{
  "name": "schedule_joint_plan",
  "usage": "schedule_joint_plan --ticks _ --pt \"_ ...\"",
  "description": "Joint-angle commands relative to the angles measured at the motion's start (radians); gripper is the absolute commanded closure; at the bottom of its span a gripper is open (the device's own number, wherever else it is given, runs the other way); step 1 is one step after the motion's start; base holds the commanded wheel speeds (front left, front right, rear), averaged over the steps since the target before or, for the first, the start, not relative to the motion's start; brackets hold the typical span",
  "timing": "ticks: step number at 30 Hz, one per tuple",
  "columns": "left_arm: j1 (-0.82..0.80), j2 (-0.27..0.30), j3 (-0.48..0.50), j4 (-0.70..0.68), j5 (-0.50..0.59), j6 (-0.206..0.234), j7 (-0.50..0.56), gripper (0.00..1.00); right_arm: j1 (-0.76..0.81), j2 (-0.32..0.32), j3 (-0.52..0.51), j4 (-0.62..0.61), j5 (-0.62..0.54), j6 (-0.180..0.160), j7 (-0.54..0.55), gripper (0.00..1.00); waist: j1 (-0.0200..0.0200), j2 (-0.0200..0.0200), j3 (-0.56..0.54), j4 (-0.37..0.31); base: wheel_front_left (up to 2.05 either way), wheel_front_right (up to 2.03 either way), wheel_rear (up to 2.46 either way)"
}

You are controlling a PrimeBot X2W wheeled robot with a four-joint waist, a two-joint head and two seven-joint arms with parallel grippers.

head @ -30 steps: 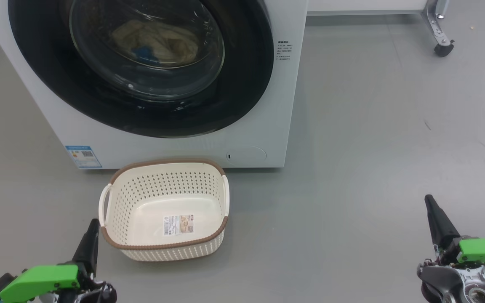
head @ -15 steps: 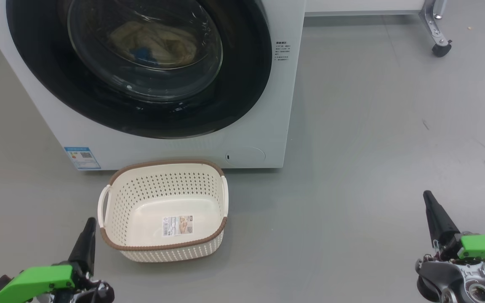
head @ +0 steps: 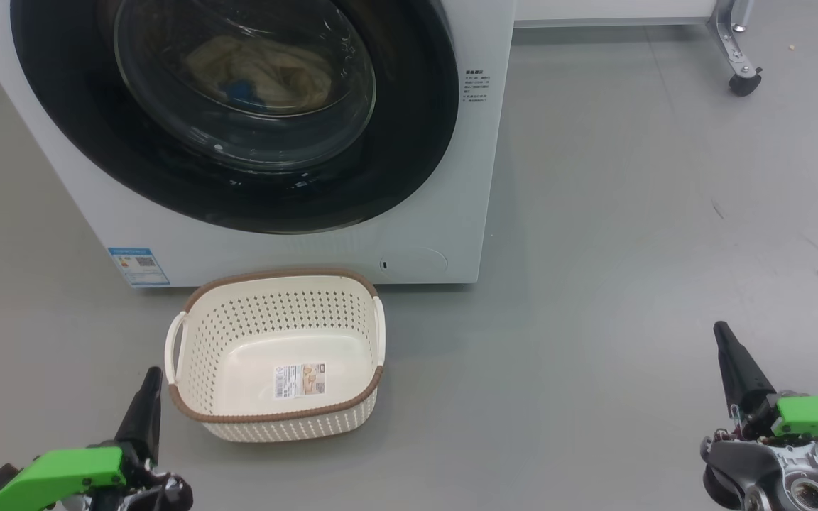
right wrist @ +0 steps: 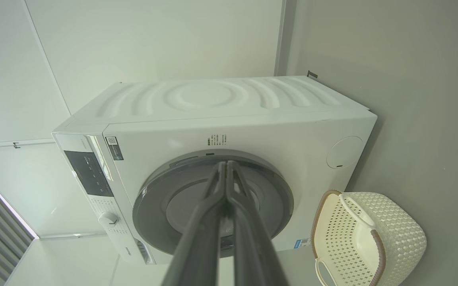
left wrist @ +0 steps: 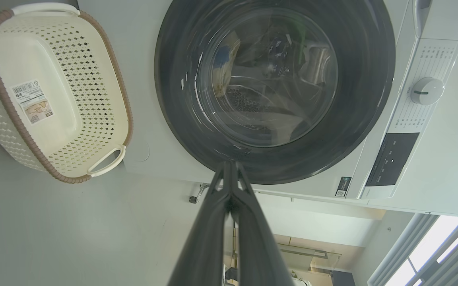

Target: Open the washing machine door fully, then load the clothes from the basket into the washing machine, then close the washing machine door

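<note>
The white washing machine [head: 451,177] stands ahead with its black-rimmed porthole door [head: 409,142] closed flat against the front. Cream-yellow and blue clothes [head: 260,71] lie inside the drum, seen through the glass. On the floor in front sits the cream basket [head: 274,355] with a brown rim, holding nothing but its bottom label. My left gripper [head: 152,376] is shut, low at the left beside the basket. My right gripper [head: 720,332] is shut, low at the far right over bare floor. The left wrist view shows the door [left wrist: 372,79] and basket [left wrist: 54,103]; the right wrist view shows the machine [right wrist: 292,131] and basket [right wrist: 396,234].
Grey floor [head: 629,248] spreads wide to the right of the machine. A metal leg with a black caster [head: 739,71] stands at the back right. A control knob [left wrist: 425,91] and dark panel [left wrist: 390,159] sit on the machine's front.
The picture shifted slightly between one second ago and half a second ago, a camera move; since then nothing has moved. Both grippers stay shut and low.
</note>
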Motion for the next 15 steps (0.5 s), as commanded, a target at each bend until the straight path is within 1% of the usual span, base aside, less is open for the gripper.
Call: schedule_joint_plan --ticks 1,15 --pt "-0.016 0.009 0.033 -0.038 -0.005 -0.007 0.008 1.00 -0.055 -0.023 0.021 -0.032 0.008 -0.003 0.006 1.00 0.0000 0.0000 0.000 0.000 0.00 0.00 0.00" --pt "-0.016 0.009 0.033 -0.038 -0.005 -0.007 0.008 1.00 -0.055 -0.023 0.021 -0.032 0.008 -0.003 0.006 1.00 0.0000 0.0000 0.000 0.000 0.00 0.00 0.00"
